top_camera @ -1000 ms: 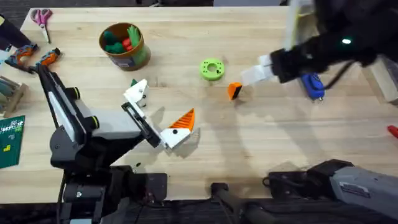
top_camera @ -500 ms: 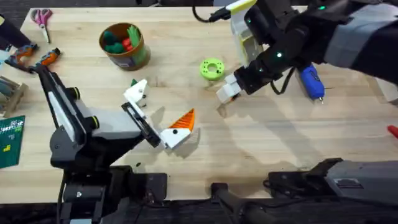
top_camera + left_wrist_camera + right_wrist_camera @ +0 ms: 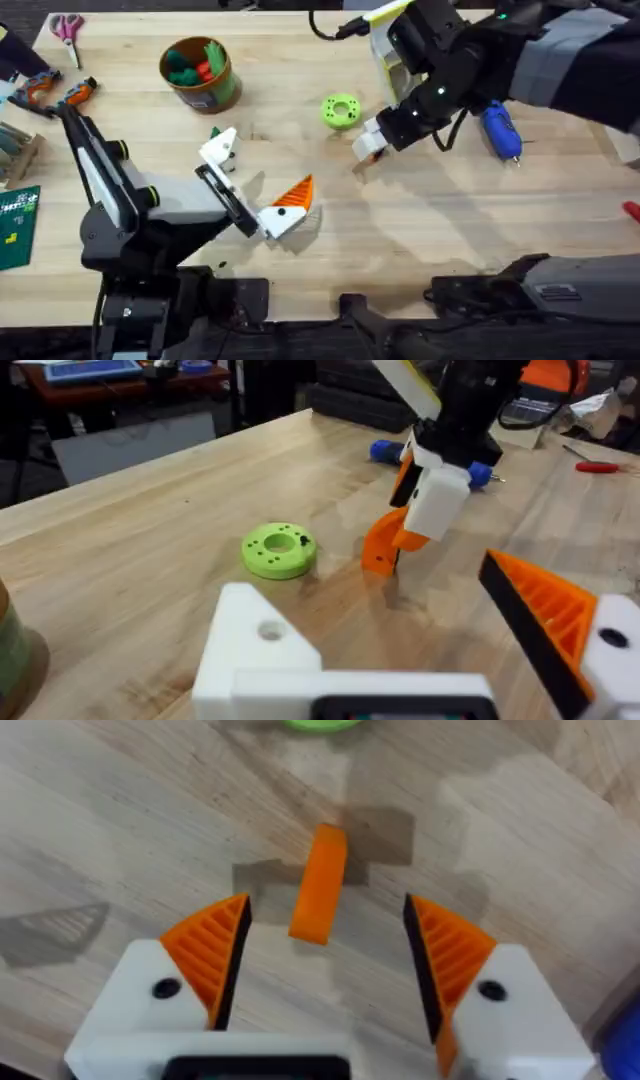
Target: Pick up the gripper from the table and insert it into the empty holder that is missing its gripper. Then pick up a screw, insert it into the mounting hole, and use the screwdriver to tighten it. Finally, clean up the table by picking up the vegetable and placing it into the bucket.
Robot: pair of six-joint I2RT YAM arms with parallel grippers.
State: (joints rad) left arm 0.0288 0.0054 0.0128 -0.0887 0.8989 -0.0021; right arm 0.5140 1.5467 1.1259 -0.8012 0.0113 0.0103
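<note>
The loose orange gripper (image 3: 320, 883) stands on edge on the table, also seen as the gripper (image 3: 385, 542) from the left wrist. My right gripper (image 3: 370, 146) hangs low over it, open, with one orange pad (image 3: 212, 952) on each side and not touching. My left gripper (image 3: 255, 178) rests open near the table's middle. One of its fingers is the bare white empty holder (image 3: 262, 650), the other carries an orange tip (image 3: 545, 615). The blue screwdriver (image 3: 502, 133) lies behind the right arm. The tan bucket (image 3: 200, 72) stands far left with green and red vegetables inside. The screw is out of view.
A flat green ring (image 3: 341, 110) lies just beyond the loose orange piece. A small green item (image 3: 214, 132) sits by the white holder. Scissors (image 3: 68, 28) and orange-handled pliers (image 3: 60, 95) lie at the far left, a red-handled tool (image 3: 632, 210) at the right edge.
My right arm has swung left from near the screwdriver and come down over the loose orange piece, which has stayed in place. The left arm has not moved.
</note>
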